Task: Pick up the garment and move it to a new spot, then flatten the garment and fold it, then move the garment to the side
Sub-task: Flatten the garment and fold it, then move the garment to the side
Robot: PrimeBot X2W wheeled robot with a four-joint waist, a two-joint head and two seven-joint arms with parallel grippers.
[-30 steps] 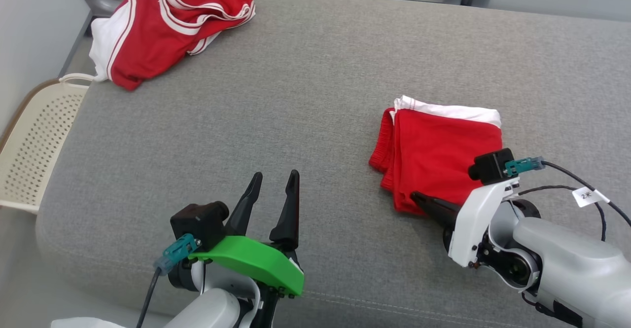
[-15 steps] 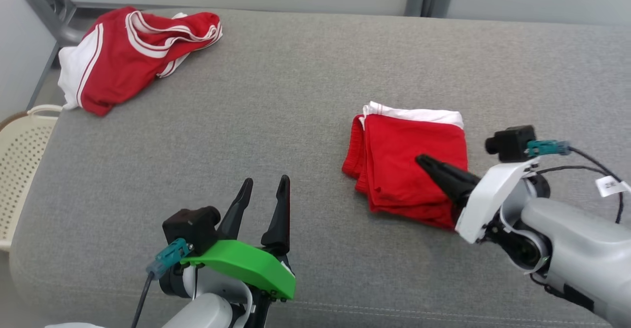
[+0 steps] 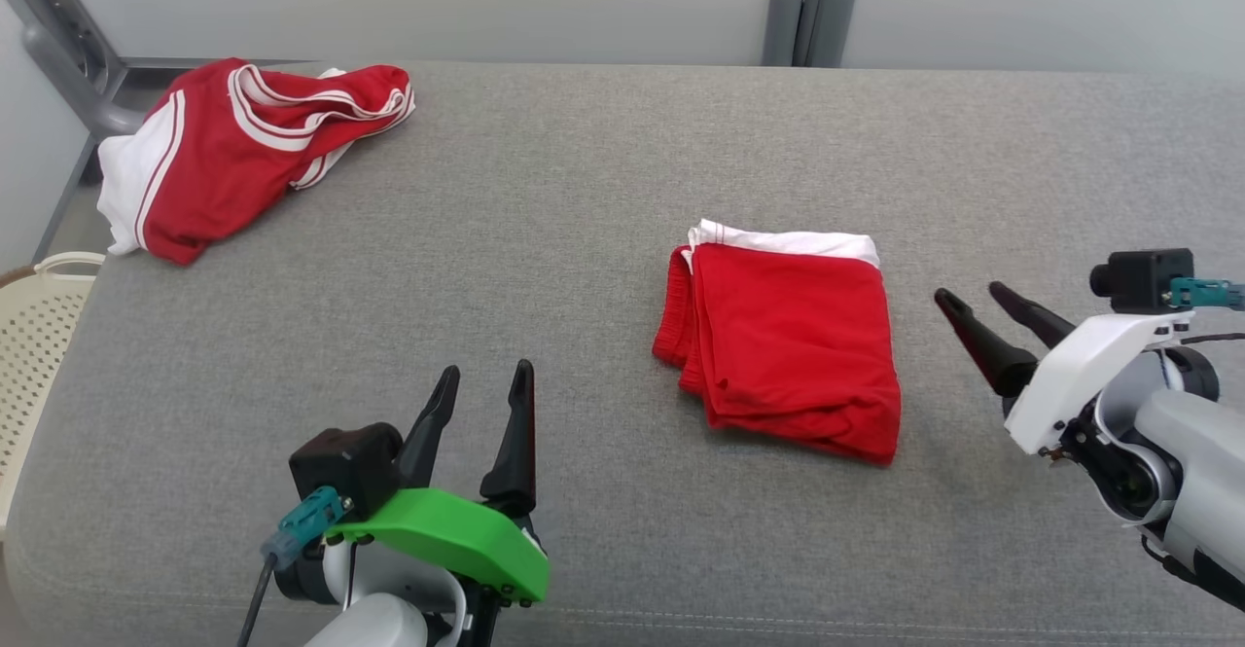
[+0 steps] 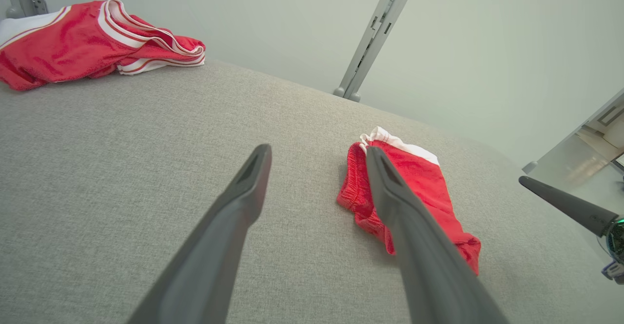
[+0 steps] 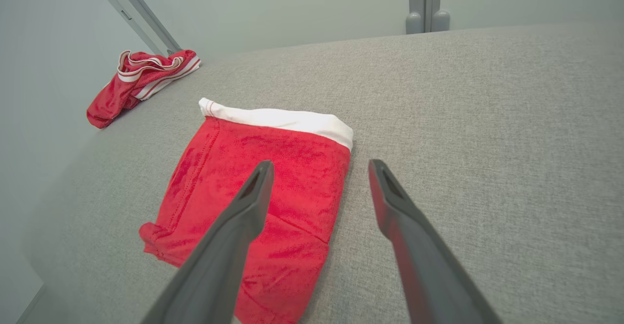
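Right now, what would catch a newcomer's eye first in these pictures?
The folded red garment stands out first, flat on the grey padded surface, right of its middle. Next comes the crumpled red and white garment at the far left corner. The left pincer and the right pincer are open and empty, the right one beside the folded garment, not touching it.

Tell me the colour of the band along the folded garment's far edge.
White, on the red folded garment; the right wrist view shows it best.

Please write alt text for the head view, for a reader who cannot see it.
A folded red garment lies on a grey padded surface, untouched between the open left gripper and open right gripper. A crumpled red-and-white garment lies far left.
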